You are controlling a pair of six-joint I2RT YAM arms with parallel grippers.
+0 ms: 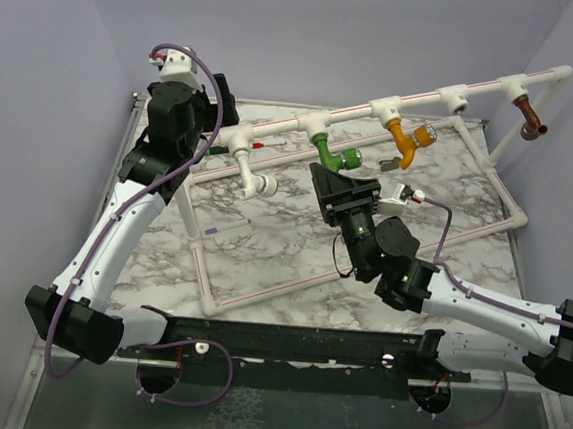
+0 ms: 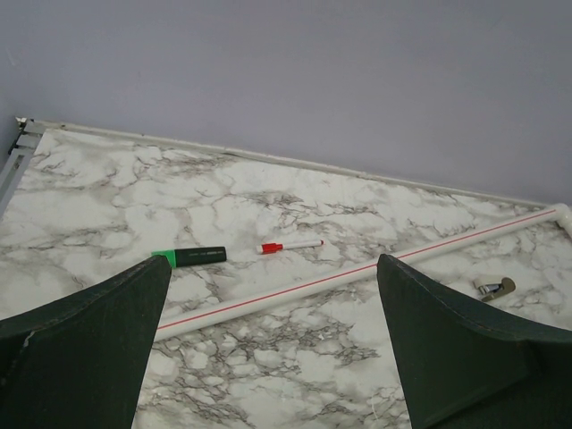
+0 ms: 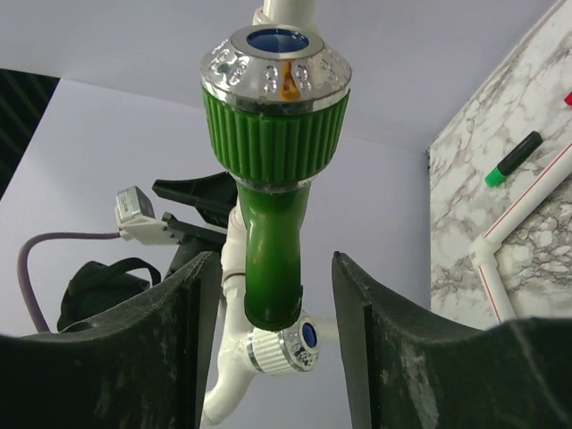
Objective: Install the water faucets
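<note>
Four water faucets hang from the raised white pipe (image 1: 397,104): a white faucet (image 1: 252,174), a green faucet (image 1: 334,155), an orange-yellow faucet (image 1: 405,140) and a brown faucet (image 1: 531,122). My right gripper (image 1: 337,186) is open just under the green faucet. In the right wrist view the green faucet (image 3: 273,179) hangs with its spout between my spread fingers (image 3: 192,304), and the white faucet (image 3: 279,347) shows behind it. My left gripper (image 1: 194,144) is open and empty at the pipe's left end. In the left wrist view this gripper (image 2: 273,261) holds nothing.
A pipe frame (image 1: 260,292) with red stripes lies on the marble table (image 1: 264,243). A black marker with a green cap (image 2: 189,257), a red-and-white pen (image 2: 290,245), a floor pipe (image 2: 357,273) and a small grey metal piece (image 2: 493,287) lie at the back.
</note>
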